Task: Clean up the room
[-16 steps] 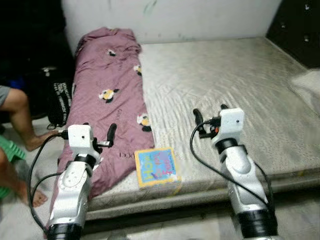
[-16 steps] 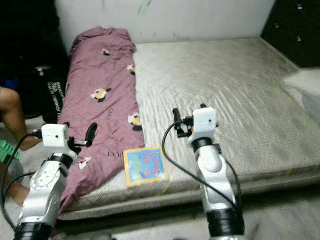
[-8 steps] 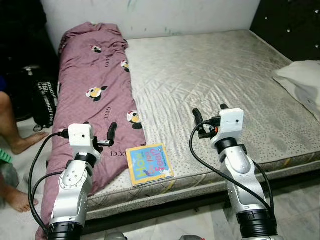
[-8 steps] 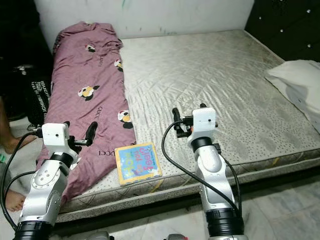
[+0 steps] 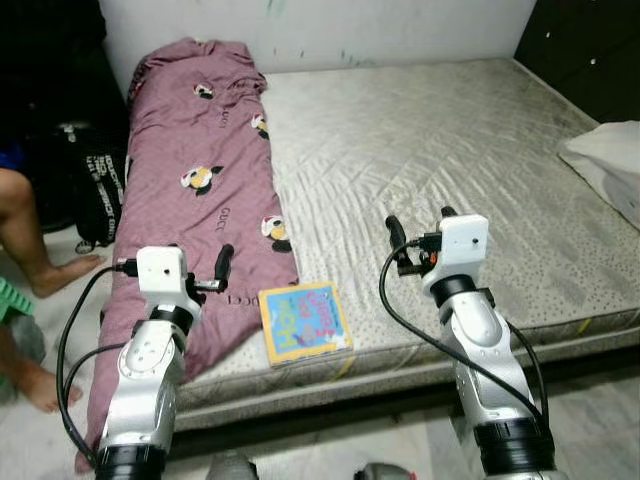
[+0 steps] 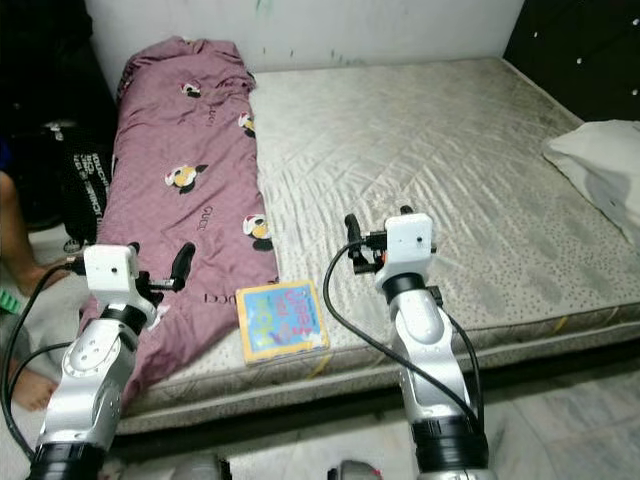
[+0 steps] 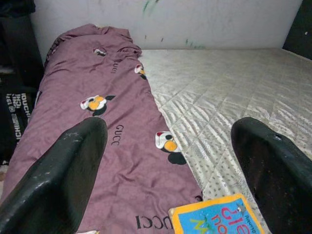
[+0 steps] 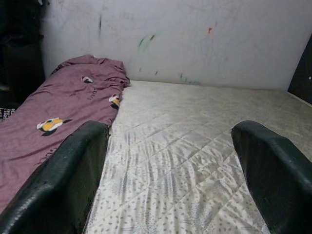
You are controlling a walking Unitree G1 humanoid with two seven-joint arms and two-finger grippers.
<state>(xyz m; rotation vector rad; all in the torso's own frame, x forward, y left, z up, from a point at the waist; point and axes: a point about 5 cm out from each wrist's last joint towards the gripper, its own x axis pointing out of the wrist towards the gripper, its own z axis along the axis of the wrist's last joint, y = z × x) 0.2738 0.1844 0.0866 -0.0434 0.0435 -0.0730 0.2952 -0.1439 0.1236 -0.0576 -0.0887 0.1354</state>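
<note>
At the near edge of the bed (image 5: 450, 150), a thin square book (image 5: 303, 322) with a bright yellow border lies flat on the quilted grey mattress, just beside the mauve blanket (image 5: 195, 180). The blanket is soft cloth printed with small cartoon figures, spread in a long strip along my left side of the bed. I hold my left end effector (image 5: 200, 270) and right end effector (image 5: 420, 232) raised before me, both with fingers spread wide and empty, I think in readiness to reach for the book. A white pillow (image 5: 610, 170) rests far right.
</note>
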